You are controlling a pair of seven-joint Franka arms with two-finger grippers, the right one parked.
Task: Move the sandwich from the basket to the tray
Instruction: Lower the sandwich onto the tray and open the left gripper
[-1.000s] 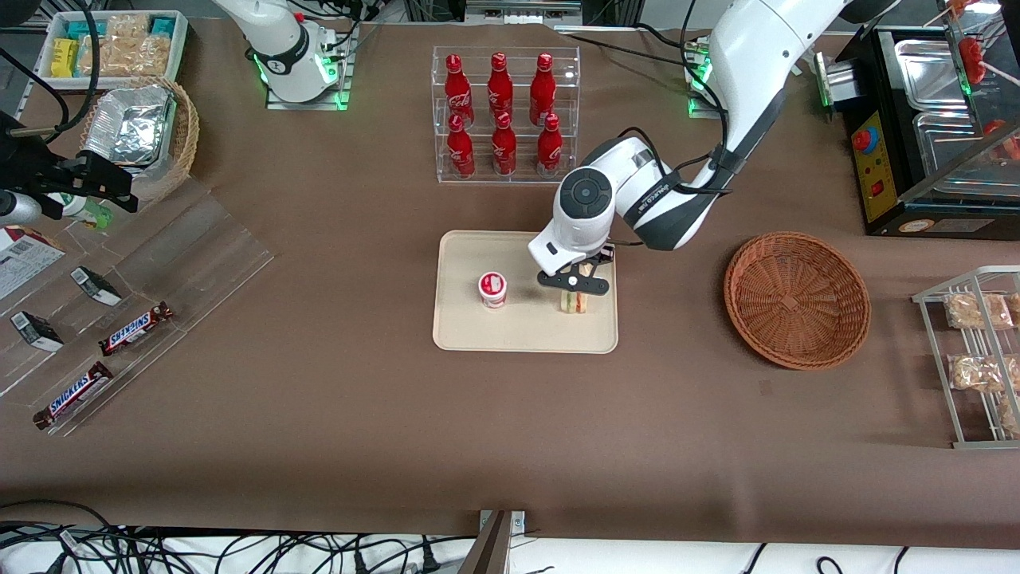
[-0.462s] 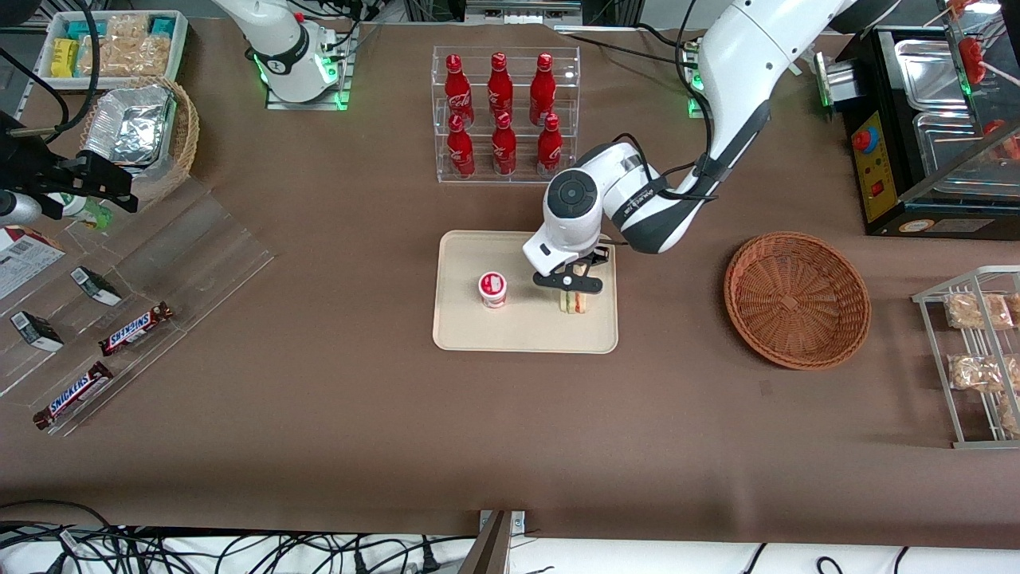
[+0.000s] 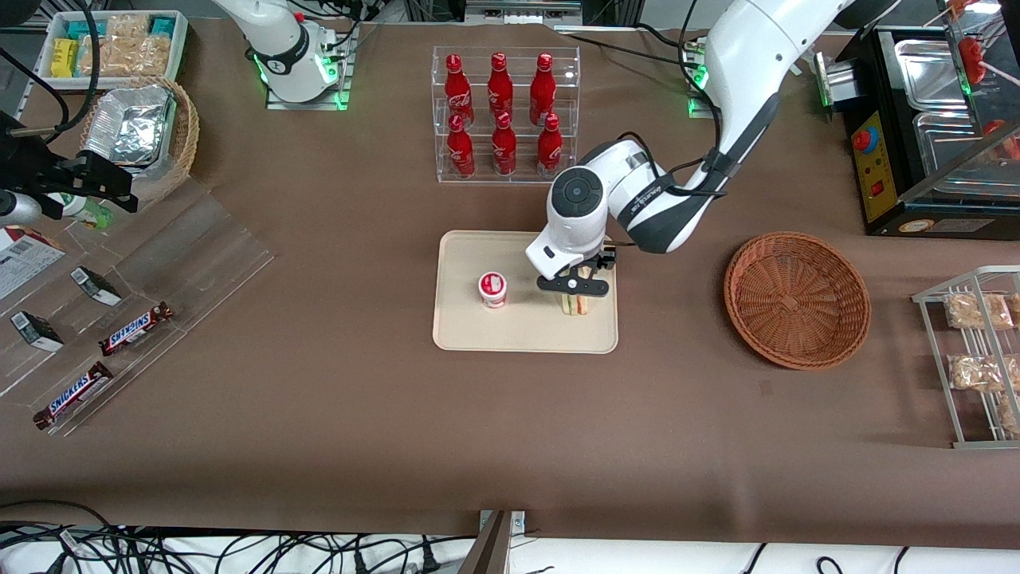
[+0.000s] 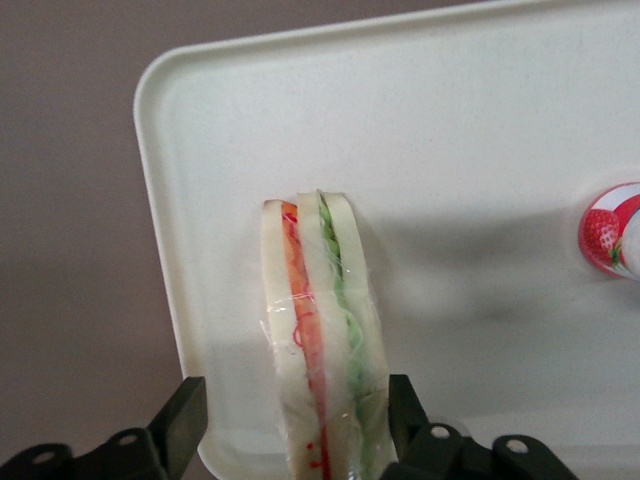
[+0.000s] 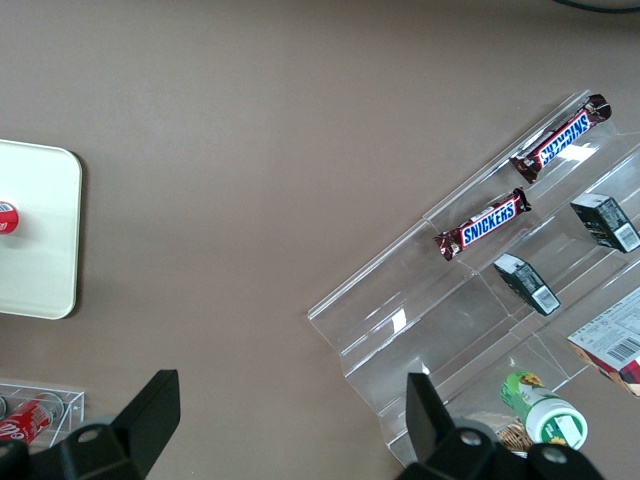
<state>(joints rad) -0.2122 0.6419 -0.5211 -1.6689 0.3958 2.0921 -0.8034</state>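
Note:
The clear-wrapped sandwich (image 3: 575,304) stands on its edge on the beige tray (image 3: 470,328), close to the tray's rim on the working arm's side. My gripper (image 3: 575,285) hangs just above it, open. In the left wrist view the sandwich (image 4: 320,330) sits between the two black fingers (image 4: 188,412); one finger is clearly apart from the bread, the other lies close beside the wrap. Its red and green layers show. The round reddish-brown basket (image 3: 797,300) sits empty toward the working arm's end of the table.
A small strawberry yoghurt cup (image 3: 492,288) stands on the tray beside the sandwich. A clear rack of red bottles (image 3: 502,119) is farther from the camera than the tray. A wire rack of bagged snacks (image 3: 976,351) lies past the basket.
The wrist swung slightly toward the parked arm's end and back again. The sandwich has stayed on the tray beneath the gripper.

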